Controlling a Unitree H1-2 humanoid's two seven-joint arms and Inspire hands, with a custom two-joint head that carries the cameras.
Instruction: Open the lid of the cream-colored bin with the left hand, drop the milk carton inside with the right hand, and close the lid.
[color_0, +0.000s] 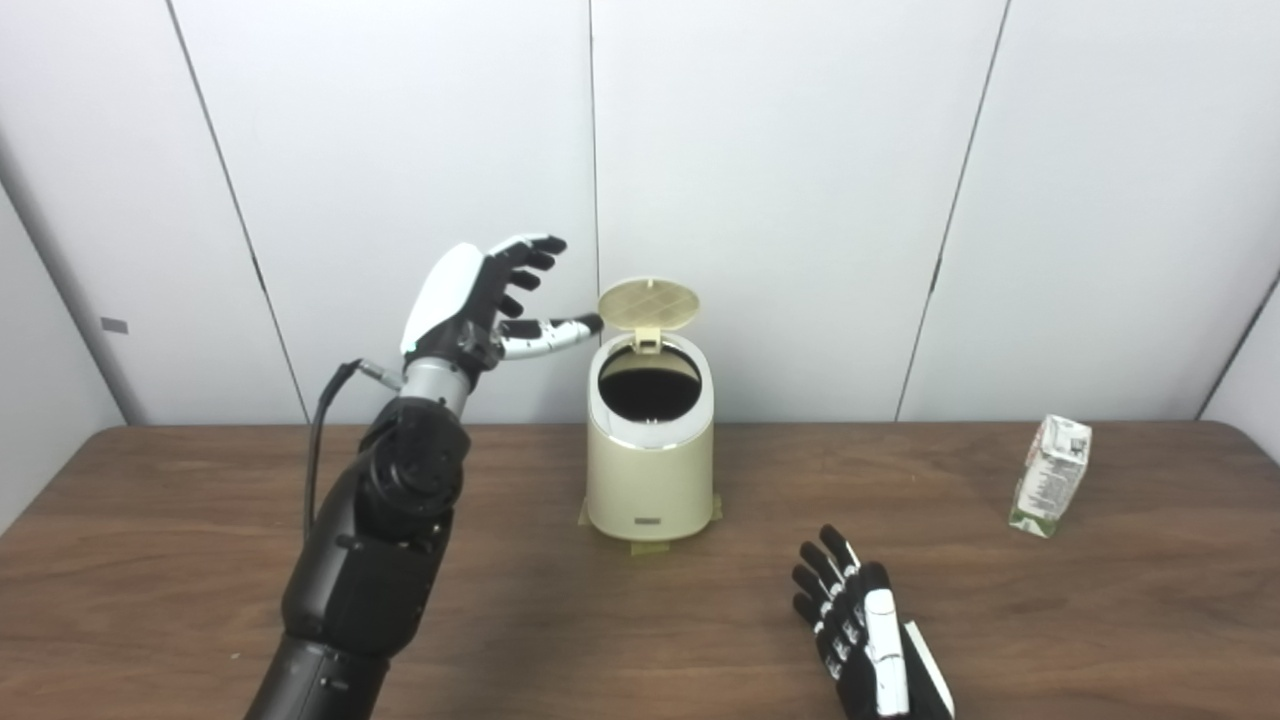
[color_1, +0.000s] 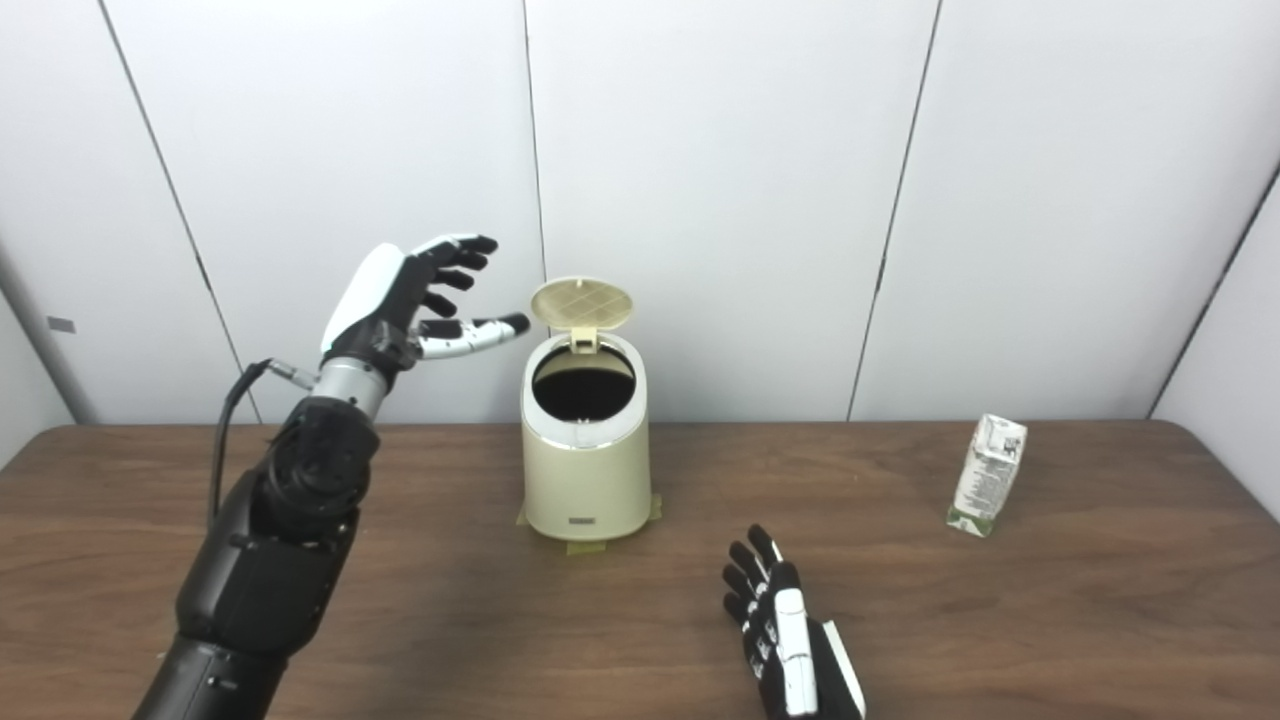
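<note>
The cream-colored bin stands on the table near its middle, with its round lid tipped up and back, so the dark inside shows. My left hand is raised to the left of the lid, open, fingers spread; its thumb tip reaches close to the lid's left edge, and I cannot tell if it touches. The milk carton stands upright, slightly tilted, at the table's right. My right hand lies open low over the table's front, well left of the carton, holding nothing.
The brown wooden table runs the full width of the view, backed by a white panelled wall. Tape patches lie under the bin's base. My left forearm rises from the lower left.
</note>
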